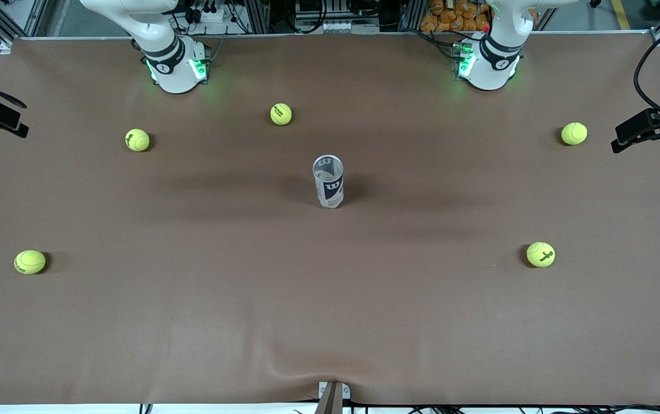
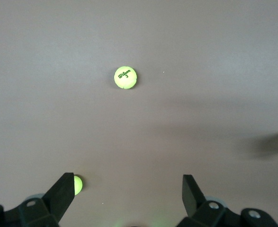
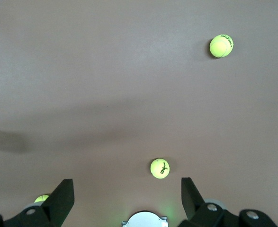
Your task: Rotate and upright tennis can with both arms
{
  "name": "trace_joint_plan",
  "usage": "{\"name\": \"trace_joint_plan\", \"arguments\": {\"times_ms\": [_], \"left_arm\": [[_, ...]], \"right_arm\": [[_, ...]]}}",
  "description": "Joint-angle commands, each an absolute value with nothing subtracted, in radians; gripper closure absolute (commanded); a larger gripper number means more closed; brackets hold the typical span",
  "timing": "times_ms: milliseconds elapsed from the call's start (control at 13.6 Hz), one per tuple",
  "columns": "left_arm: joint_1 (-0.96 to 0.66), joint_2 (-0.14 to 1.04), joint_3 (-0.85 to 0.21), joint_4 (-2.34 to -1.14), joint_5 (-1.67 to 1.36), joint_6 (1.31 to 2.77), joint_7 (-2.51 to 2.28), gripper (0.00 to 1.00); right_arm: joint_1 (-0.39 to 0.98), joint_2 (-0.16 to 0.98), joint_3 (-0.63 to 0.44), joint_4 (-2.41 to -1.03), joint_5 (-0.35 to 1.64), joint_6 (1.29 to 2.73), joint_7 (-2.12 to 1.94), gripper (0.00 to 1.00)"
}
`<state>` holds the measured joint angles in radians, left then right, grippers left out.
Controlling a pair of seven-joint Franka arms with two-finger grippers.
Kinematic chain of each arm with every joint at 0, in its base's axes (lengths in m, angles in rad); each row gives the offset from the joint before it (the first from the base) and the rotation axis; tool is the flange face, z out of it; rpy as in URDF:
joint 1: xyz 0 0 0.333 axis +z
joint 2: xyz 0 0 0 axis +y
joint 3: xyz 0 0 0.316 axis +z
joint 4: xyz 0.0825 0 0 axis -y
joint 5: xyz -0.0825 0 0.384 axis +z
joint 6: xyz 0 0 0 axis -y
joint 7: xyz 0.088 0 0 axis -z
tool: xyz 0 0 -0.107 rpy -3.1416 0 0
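Standing already upright at the middle of the table [image 1: 77, 322], the tennis can [image 1: 328, 183] looks light, thin-walled and slippery, likely best pinched gently at mid-label, while the left gripper [image 2: 128, 189] and right gripper [image 3: 128, 191] wait high above, both spread and empty.

One tennis can [image 1: 328, 180] stands upright near the middle of the counter [image 1: 330, 322].

Five tennis balls lie around the can. Three are farther from the front camera than it: one [image 1: 281, 114] close by, one [image 1: 137, 140] toward the right arm's end, one [image 1: 574, 133] toward the left arm's end. Two are nearer the camera than the can: one [image 1: 30, 261] toward the right arm's end, one [image 1: 540, 254] toward the left arm's end.

Two arm bases show, the right arm's [image 1: 176, 69] and the left arm's [image 1: 488, 64].
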<state>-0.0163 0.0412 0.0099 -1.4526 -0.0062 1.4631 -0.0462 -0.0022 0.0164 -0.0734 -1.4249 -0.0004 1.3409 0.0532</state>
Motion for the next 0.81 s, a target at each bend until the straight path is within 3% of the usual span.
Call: {"name": "trace_joint_plan", "arguments": {"times_ms": [0, 737], "left_arm": [[-0.018, 0.014, 0.012, -1.479, -0.023, 1.471, -0.046, 0.00], [-0.025, 0.021, 0.011, -1.477, -0.021, 1.470, -0.029, 0.00]], "right_arm": [[-0.006, 0.014, -0.066, -1.420, -0.012, 1.341, 0.066, 0.00], [-0.006, 0.014, -0.066, -1.422, -0.012, 1.341, 0.066, 0.00]]}}
